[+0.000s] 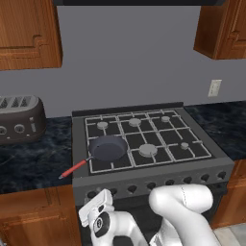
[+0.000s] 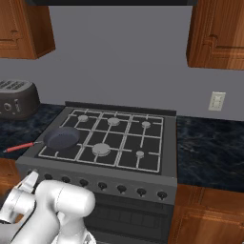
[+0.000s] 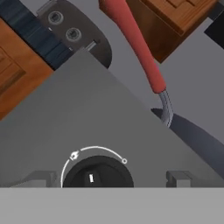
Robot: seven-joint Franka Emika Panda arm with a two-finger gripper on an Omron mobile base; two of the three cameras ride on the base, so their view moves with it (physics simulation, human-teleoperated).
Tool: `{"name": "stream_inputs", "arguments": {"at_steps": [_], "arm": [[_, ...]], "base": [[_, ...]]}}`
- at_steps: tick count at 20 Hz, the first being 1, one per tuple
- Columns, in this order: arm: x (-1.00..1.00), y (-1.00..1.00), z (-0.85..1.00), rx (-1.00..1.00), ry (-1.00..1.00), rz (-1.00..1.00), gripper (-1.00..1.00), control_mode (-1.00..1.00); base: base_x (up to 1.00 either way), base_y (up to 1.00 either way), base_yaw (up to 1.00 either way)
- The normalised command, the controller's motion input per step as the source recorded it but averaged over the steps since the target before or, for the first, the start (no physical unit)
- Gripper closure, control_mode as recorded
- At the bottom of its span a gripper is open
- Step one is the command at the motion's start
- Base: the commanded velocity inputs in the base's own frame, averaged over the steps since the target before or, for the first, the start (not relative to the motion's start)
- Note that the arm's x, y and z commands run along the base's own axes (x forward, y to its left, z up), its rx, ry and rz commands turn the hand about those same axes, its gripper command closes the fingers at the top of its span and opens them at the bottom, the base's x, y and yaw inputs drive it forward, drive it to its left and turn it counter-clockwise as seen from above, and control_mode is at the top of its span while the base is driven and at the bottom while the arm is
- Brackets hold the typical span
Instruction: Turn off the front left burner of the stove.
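Item: wide dark grey gas stove [image 1: 79,144] with light grey grid grates, six round grey burner caps and a row of small black knobs along its front panel. It is set into the dark speckled stone bench [image 1: 29,161], between brown wooden base cabinets, under a grey wall.

Front left burner: covered by a small round dark frying pan [image 1: 108,148] resting on the grate; its red handle [image 1: 73,169] reaches out over the stove's left front corner. No flame can be made out in these pictures.

Control: round black knob [image 3: 97,175] with a white pointer mark and a thin white arc above it, seen close in the hand view at the left end of the front panel; judged to be the one serving the front left burner.

Progress: approach looks complete, with the hand lined up on the knob. The knob is not yet gripped or turned, so the turning itself is what is left.

Gripper [image 3: 109,181]: jaws stand spread to their widest, one dark finger tip [image 3: 41,178] on either side of the knob, apart from it; it has hold of nothing. From the base views the white arm is low in front of the stove's left end.

Surrounding: dark grey toaster [image 1: 19,119] on the bench left of the stove, well apart; wooden wall cabinets [image 1: 29,33] above; white wall outlet [image 1: 214,88] to the right.
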Motion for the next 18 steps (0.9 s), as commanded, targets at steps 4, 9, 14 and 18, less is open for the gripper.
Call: {"name": "stream_inputs", "arguments": {"at_steps": [4,9,14,18], "arm": [[0.15,0.01,-0.25,0.00,-0.02,0.00,-1.00,-1.00],[0.08,0.05,-0.23,0.00,-0.03,0.00,-1.00,-1.00],[0.03,0.09,-0.04,0.00,-0.07,0.00,-1.00,-1.00],[0.00,0.23,-0.01,0.00,-0.09,0.00,-1.00,-1.00]], "base": [[0.00,0.00,0.00],[0.00,0.00,0.00],[0.00,0.00,0.00],[0.00,0.00,0.00]]}}
